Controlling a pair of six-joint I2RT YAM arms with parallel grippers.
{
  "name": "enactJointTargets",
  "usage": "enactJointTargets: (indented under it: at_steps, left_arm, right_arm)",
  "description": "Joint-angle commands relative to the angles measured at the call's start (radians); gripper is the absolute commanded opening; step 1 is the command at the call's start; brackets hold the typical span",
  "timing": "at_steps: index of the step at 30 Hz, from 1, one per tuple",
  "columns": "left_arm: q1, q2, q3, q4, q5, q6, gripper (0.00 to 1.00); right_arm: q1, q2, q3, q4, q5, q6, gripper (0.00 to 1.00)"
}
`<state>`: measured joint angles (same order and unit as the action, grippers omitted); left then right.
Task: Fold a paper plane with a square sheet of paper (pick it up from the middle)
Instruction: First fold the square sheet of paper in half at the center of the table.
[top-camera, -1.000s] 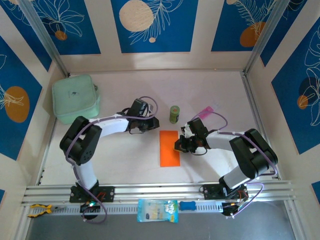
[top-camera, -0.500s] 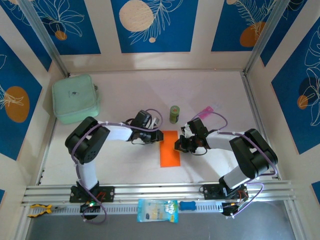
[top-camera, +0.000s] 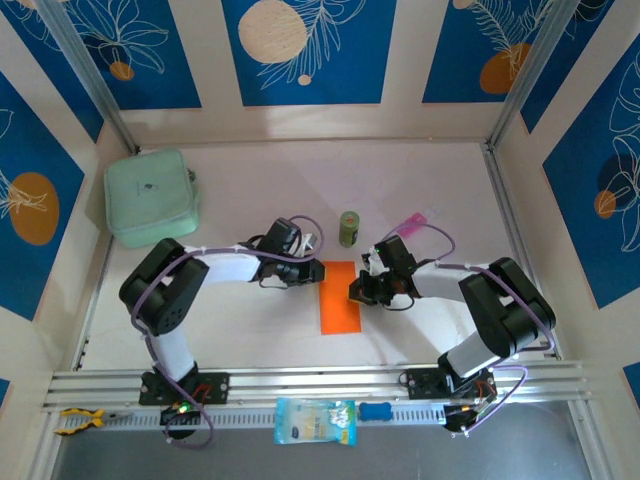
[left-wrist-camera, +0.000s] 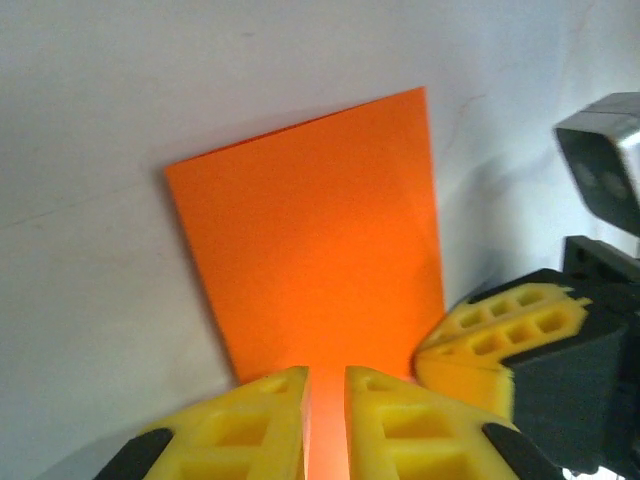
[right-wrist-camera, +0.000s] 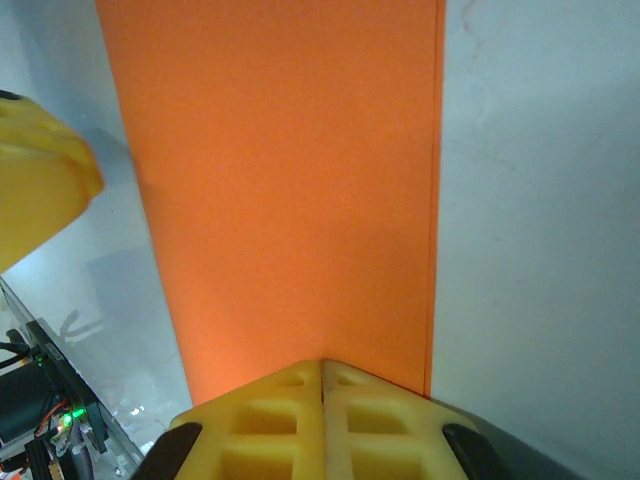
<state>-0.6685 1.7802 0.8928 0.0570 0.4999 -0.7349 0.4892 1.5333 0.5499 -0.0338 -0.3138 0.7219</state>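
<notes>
The square sheet of paper lies flat on the white table as a bright orange upright rectangle, folded in half, with doubled edges along its right side. My left gripper sits low at the sheet's far left corner. Its yellow fingers stand a narrow slit apart, and orange paper shows through the gap. My right gripper is shut, its tips pinched on the sheet's right edge. The paper is clamped between the right fingers.
A small green can stands just behind the sheet. A pink packet lies at the back right and a mint-green pouch at the back left. A blue-and-white packet rests on the front rail.
My left gripper has moved nearer, from beside the can to the sheet's far left corner. The right gripper and the sheet have stayed put.
</notes>
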Motion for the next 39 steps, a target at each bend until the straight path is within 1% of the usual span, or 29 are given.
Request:
enactJointTargets:
  at_steps: [1, 4, 12, 18, 24, 27, 34, 39]
  left_arm:
    - [-0.013, -0.031, -0.008, 0.019, 0.065, -0.016, 0.17]
    - [-0.029, -0.01, -0.023, 0.055, 0.093, -0.032, 0.17]
    - [-0.034, 0.049, -0.087, 0.108, 0.084, -0.045, 0.16]
    - [-0.034, 0.043, -0.097, 0.057, 0.062, -0.001, 0.16]
    - [-0.037, -0.029, -0.067, 0.02, 0.066, -0.016, 0.16]
    - [-0.054, -0.052, -0.054, 0.011, 0.07, -0.025, 0.16]
    - [-0.084, -0.022, -0.048, 0.014, 0.063, -0.036, 0.16]
    - [-0.085, 0.008, -0.072, -0.011, 0.025, -0.029, 0.16]
  right_arm:
    - [0.012, 0.034, -0.031, -0.138, 0.068, -0.016, 0.0]
    - [0.013, 0.034, -0.029, -0.138, 0.068, -0.016, 0.0]
    - [0.012, 0.034, -0.03, -0.138, 0.065, -0.018, 0.0]
    - [0.012, 0.034, -0.03, -0.138, 0.068, -0.017, 0.0]
    - [0.013, 0.033, -0.031, -0.14, 0.068, -0.016, 0.0]
    - [0.012, 0.034, -0.03, -0.14, 0.07, -0.016, 0.0]
    - [0.012, 0.036, -0.029, -0.14, 0.07, -0.016, 0.0]
    - [0.013, 0.036, -0.029, -0.138, 0.069, -0.016, 0.0]
